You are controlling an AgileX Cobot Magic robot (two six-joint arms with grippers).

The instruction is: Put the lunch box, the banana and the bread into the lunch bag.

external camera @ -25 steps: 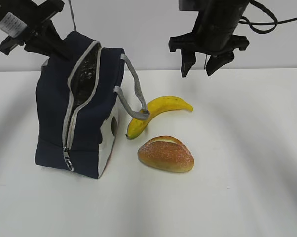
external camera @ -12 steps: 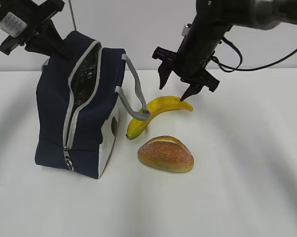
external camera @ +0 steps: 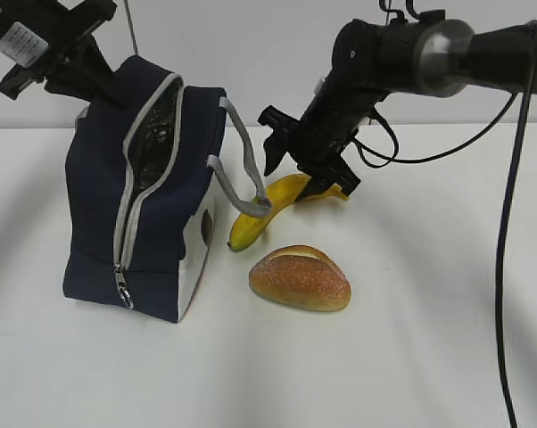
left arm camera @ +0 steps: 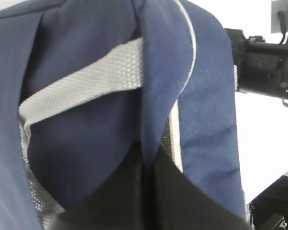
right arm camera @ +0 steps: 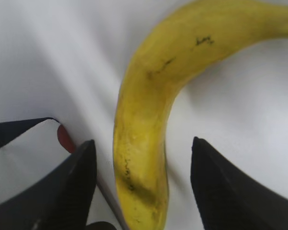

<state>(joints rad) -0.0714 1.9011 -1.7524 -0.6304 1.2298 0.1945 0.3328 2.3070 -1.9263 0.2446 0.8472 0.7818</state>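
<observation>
While the right gripper (external camera: 306,172) sits low over the banana (external camera: 282,203), its jaws are spread with one finger on each side of the fruit — the right wrist view shows both fingers (right arm camera: 70,184) flanking the banana (right arm camera: 149,134) with gaps, not clamped on it. The banana lies on the white table (external camera: 429,312), its near tip just beside the lunch bag (external camera: 144,196) and partly behind the bag's grey strap handle (external camera: 242,165). The bread (external camera: 301,278) rests on the table in front of the banana, near it, apart from the bag. The bag stands upright at left, zipper (external camera: 135,196) undone, opening facing the camera. The lunch box can't be made out in any view.

Left gripper (external camera: 77,67) is up at the bag's top rear edge — it is closed, pinching the bag's edge. The left wrist view is filled by navy fabric (left arm camera: 192,96) and a grey strap (left arm camera: 86,86).
</observation>
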